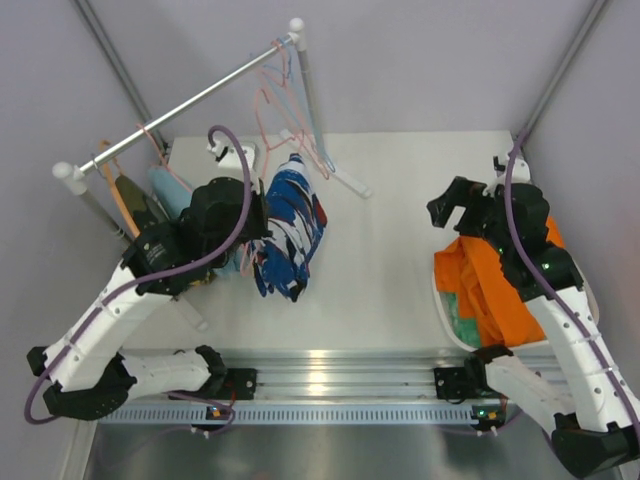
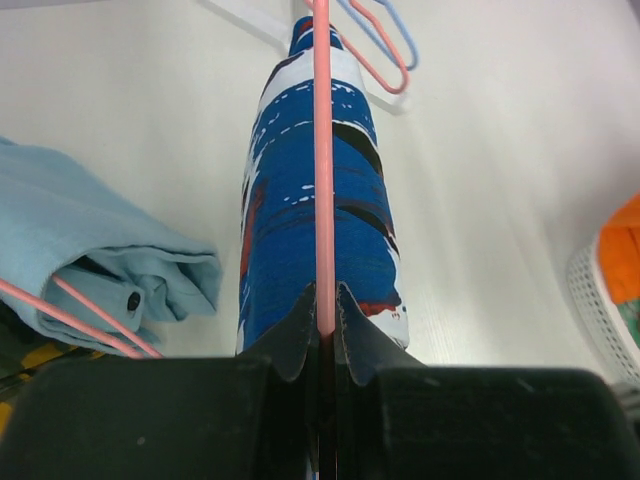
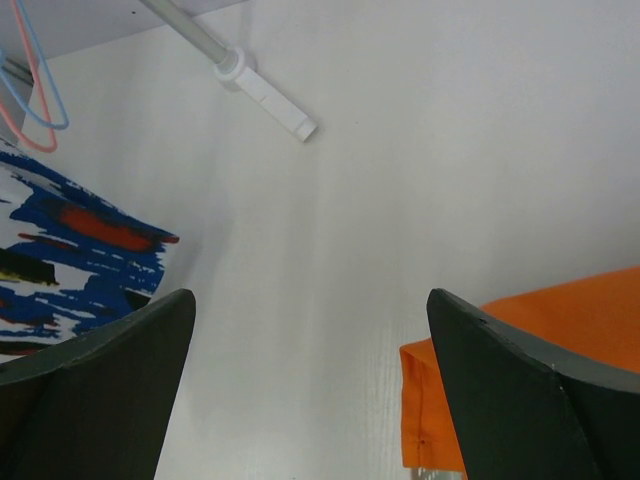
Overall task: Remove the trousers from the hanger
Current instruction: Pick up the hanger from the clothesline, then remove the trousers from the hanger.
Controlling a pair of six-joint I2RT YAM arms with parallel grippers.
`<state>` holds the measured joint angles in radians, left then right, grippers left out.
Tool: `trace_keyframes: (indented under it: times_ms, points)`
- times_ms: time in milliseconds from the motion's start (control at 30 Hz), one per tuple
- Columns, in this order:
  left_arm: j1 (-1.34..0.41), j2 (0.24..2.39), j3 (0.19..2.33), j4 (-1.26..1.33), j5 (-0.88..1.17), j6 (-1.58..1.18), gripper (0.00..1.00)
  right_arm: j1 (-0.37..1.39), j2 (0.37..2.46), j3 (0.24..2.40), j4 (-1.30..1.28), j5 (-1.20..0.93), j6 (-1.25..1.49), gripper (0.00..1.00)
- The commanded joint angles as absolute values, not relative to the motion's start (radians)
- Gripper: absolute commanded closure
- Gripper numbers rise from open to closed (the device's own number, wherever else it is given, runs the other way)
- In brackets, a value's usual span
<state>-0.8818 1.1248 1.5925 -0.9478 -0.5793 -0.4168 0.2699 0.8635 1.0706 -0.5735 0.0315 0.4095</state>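
Note:
The blue-and-white patterned trousers hang folded over a pink hanger, off the rail and above the table. My left gripper is shut on that hanger's pink wire, just left of the cloth in the top view. Light blue trousers and camouflage ones still hang on the rail's left end. Orange trousers and a mint green pair lie in the basket at the right. My right gripper stands open and empty over bare table next to the orange cloth.
The rack's metal rail runs diagonally from back centre to the left. Empty pink and blue hangers dangle near its far end. The rack's white foot lies on the table. The white basket sits by the right arm.

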Motion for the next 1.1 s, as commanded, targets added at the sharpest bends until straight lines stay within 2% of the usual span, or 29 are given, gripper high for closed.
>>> trace_keyframes:
  times_ms: [0, 400, 533, 667, 1067]
  points:
    - [-0.887, 1.032, 1.624, -0.83, -0.453, -0.35, 1.0, 0.256, 0.857, 1.068, -0.528, 0.024, 0.379, 0.0]
    - [-0.887, 0.969, 1.651, -0.798, -0.198, -0.284, 1.0, 0.256, 0.836, 1.051, -0.5, 0.012, 0.388, 0.0]
    - [-0.887, 1.017, 1.635, -0.717, -0.131, -0.261, 1.0, 0.258, 0.786, 0.987, -0.382, -0.138, 0.189, 0.0]
    - [-0.887, 1.072, 1.632, -0.631, -0.036, -0.278, 1.0, 0.256, 0.75, 0.983, -0.379, -0.137, 0.105, 0.0]
    - [-0.891, 1.322, 1.721, -0.413, -0.038, -0.348, 1.0, 0.256, 0.701, 1.003, -0.364, -0.209, 0.097, 0.0]
